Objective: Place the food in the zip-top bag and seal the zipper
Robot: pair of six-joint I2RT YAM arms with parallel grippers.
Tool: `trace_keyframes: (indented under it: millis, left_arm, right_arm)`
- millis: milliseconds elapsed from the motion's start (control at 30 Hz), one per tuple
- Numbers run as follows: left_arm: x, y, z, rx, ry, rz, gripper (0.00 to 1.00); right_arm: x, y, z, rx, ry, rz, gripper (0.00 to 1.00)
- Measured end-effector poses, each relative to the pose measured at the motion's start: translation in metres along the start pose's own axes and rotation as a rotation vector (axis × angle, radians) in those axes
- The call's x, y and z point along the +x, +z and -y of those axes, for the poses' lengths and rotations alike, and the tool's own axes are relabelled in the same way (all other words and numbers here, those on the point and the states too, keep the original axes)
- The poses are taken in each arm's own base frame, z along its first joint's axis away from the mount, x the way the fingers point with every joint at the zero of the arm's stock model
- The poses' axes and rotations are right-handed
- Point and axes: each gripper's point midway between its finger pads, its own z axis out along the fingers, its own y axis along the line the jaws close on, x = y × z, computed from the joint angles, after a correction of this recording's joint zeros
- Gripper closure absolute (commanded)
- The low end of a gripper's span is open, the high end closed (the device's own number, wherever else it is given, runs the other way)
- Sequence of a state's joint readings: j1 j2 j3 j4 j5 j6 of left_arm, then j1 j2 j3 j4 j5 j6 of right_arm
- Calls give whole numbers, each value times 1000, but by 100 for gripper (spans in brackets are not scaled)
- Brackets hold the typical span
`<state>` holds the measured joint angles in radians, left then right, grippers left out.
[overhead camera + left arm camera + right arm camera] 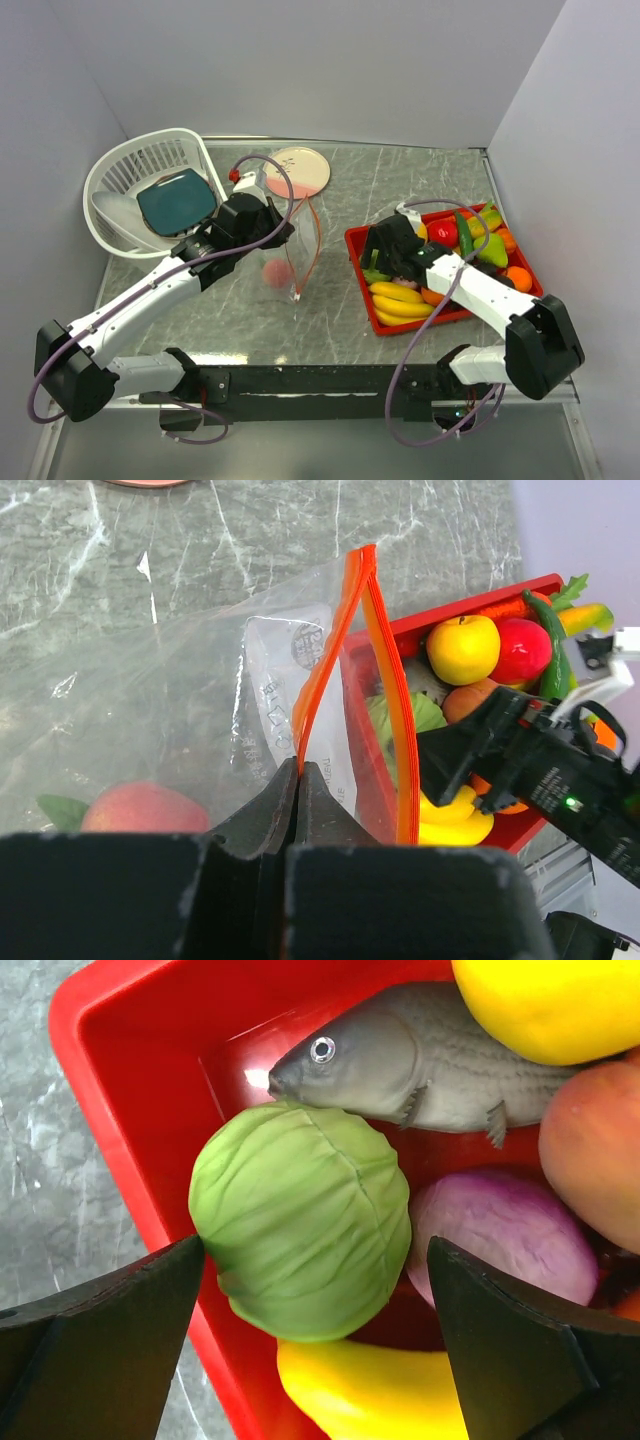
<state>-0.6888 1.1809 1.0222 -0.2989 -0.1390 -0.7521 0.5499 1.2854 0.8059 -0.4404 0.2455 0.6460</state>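
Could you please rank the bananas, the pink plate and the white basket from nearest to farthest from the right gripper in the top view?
1. bananas, in the red tray, just beside the right gripper.
2. pink plate, at the far middle.
3. white basket, at the far left.

A lab test cell is indicated: the grey marble-patterned tabletop [400, 180] is boxed in behind and at both sides by plain pale wall panels [330, 60], and a black metal mounting rail [310, 385] is fixed along its near edge
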Motion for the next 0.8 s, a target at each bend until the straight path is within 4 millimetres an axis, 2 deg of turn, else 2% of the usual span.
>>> trace_keyframes:
  millis: [67,100,167,200,300,467,800]
  left_arm:
    - [0,0,0,2,0,-1,99]
    - [0,0,1,3,0,-1,99]
    - [0,-1,1,5,0,1,99]
    - [-1,-1,1,6,-1,1,99]
    - [-2,-3,2,9,-1,5,99]
    - [-2,-3,2,10,-2,6,99]
    - [-1,-3,2,11,-1,4,99]
  right_arm:
    - [1,4,-1,1,1,-1,7]
    - [0,6,-2,-3,3,4,17]
    - [-1,7,-4,-13,7,10,30]
    - [-2,7,-5,-15,8,14,47]
    - [-3,7,-5,-15,6,18,70]
    - [-9,-5,-4,-26,10,40,79]
    - [-64,-80,-20,-160,69,218,85]
